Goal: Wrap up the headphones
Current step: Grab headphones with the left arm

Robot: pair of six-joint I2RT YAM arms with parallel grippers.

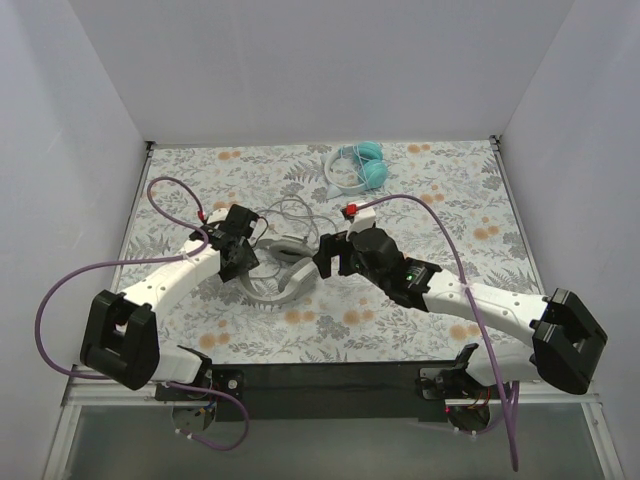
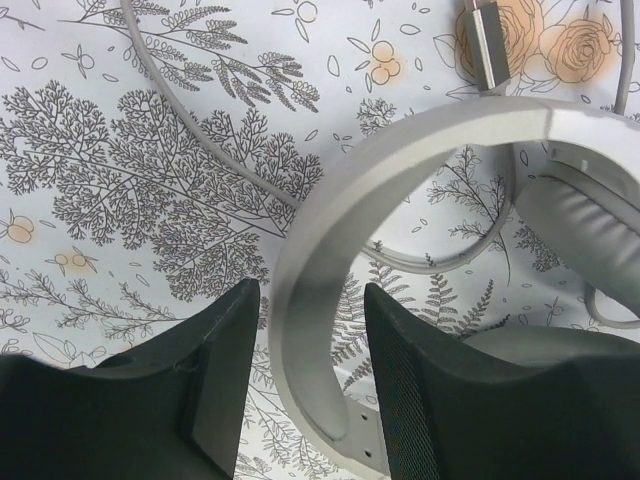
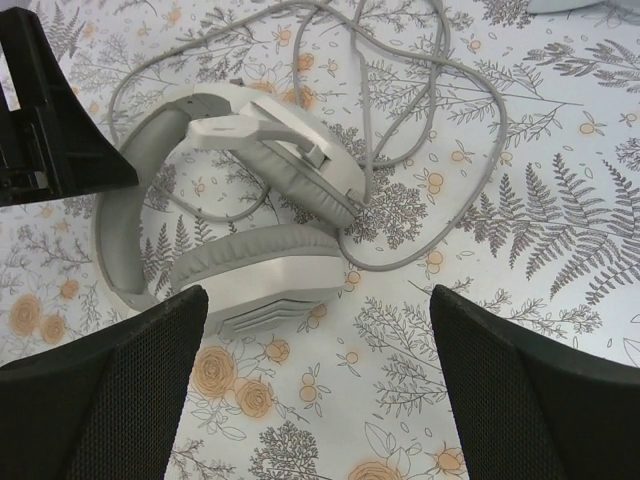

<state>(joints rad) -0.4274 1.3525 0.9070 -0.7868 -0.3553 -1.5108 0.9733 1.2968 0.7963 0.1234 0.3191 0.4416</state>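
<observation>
The white-grey headphones (image 1: pixel 290 285) lie flat at the table's middle, their thin grey cable (image 1: pixel 290 212) in loose loops behind them. My left gripper (image 2: pixel 310 290) straddles the grey headband (image 2: pixel 400 150), with a narrow gap showing on each side of the band, and is partly closed. An ear cup (image 2: pixel 590 230) lies to the right of it. My right gripper (image 3: pixel 320 300) stands wide open over bare cloth, just right of the lower ear cup (image 3: pixel 260 270). The cable (image 3: pixel 470 150) curls beyond it. The teal headphones (image 1: pixel 365 168) sit at the back.
Thick purple robot cables (image 1: pixel 165 185) arch over both arms. White walls (image 1: pixel 80 150) close in the left, right and back sides. In the right wrist view, a black finger of my left gripper (image 3: pixel 45 130) stands at the headband's far left.
</observation>
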